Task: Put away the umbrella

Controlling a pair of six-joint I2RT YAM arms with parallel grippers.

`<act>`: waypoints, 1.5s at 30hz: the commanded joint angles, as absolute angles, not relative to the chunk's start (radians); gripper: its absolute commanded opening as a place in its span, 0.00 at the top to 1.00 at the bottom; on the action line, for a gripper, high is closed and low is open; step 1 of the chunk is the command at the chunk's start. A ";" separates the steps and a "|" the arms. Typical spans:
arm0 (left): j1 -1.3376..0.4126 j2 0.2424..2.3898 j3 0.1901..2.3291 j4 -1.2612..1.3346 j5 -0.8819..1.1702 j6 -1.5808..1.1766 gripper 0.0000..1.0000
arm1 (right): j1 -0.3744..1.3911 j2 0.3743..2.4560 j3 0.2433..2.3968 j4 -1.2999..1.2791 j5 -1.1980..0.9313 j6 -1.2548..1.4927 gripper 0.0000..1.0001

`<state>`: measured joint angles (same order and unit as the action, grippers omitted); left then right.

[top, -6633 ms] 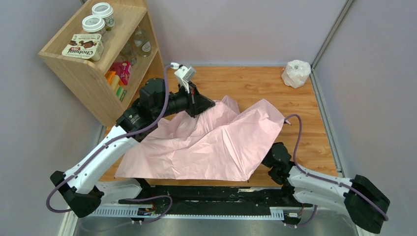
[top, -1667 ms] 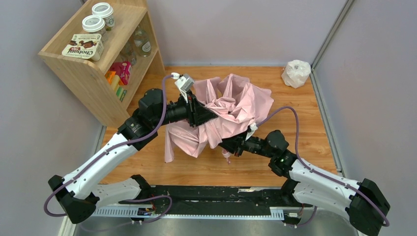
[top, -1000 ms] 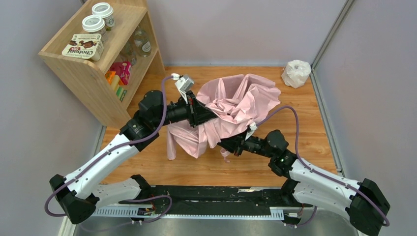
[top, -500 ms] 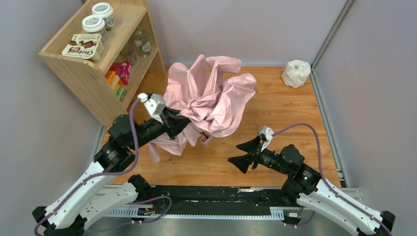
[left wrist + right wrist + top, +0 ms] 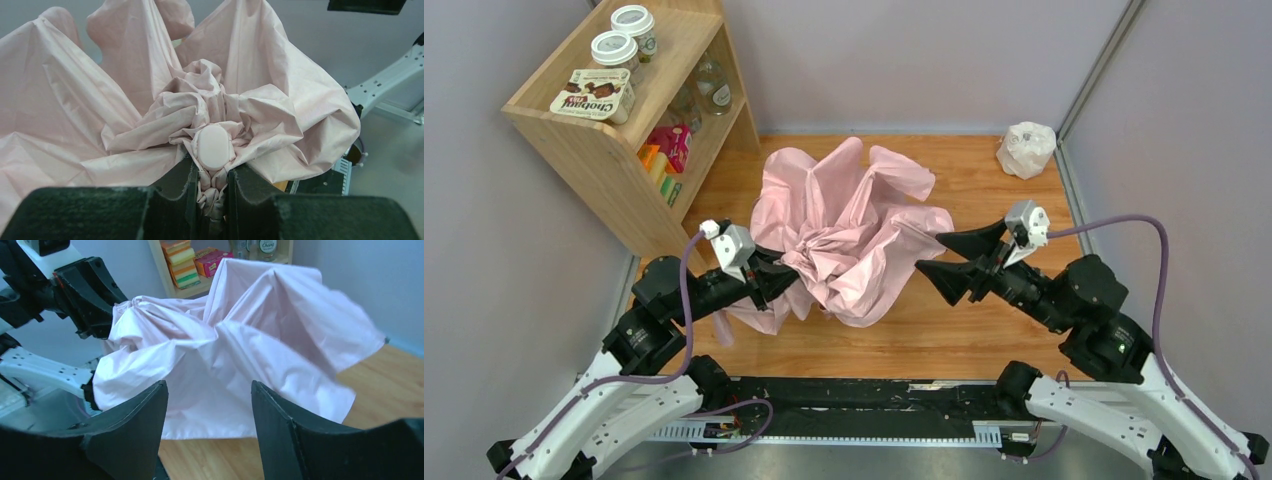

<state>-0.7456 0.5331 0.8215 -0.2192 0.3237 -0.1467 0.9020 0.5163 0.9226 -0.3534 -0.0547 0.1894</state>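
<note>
A pale pink fabric folding umbrella is seen over the middle of the wooden counter, its canopy loose and crumpled, with several folds standing up towards the far wall. Whether its lowest folds touch the wood cannot be told.

In the left wrist view, the gathered fabric is bunched around a small pale pink oval cap. The left arm's jaws are clamped on this bunch just below the cap, so the umbrella is gripped at its near left side. The shaft is hidden by the fabric.

The right arm's jaws are held wide apart with nothing between them. They are pointed at the right side of the canopy and kept just apart from it.

A light wooden shelf unit is placed at the far left, beside the counter. Two white-lidded jars and a printed box are carried on its top, and coloured packets are stored lower down. A small white plastic bag is set in the far right corner, well apart from the umbrella.
</note>
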 commanded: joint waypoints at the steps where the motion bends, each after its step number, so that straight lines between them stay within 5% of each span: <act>1: -0.747 0.523 0.847 -0.186 0.385 -0.106 1.00 | 0.905 0.667 1.040 -0.511 -0.071 -0.023 0.37; 9: -0.746 0.522 0.873 -0.250 0.474 -0.083 1.00 | 0.905 0.676 1.008 -0.428 -0.015 -0.121 0.36; 25: -0.746 0.512 0.931 -0.350 0.626 -0.005 1.00 | 0.905 0.713 1.026 -0.482 -0.236 -0.215 0.29; 27: -0.747 0.517 0.934 -0.353 0.640 -0.003 1.00 | 0.904 0.719 1.011 -0.451 -0.320 -0.186 0.39; 31: -0.747 0.548 0.934 -0.339 0.589 -0.020 1.00 | 0.913 0.759 0.991 -0.344 -0.434 -0.083 0.85; 33: -0.746 0.569 0.922 -0.295 0.517 -0.058 1.00 | 0.939 0.802 0.996 -0.296 -0.437 -0.040 1.00; 38: -0.747 0.635 0.858 -0.033 0.442 -0.217 1.00 | 1.092 0.946 1.038 -0.152 -0.240 0.102 1.00; 45: -0.747 0.756 0.759 0.360 0.651 -0.440 1.00 | 1.223 1.098 1.077 -0.098 0.147 0.161 1.00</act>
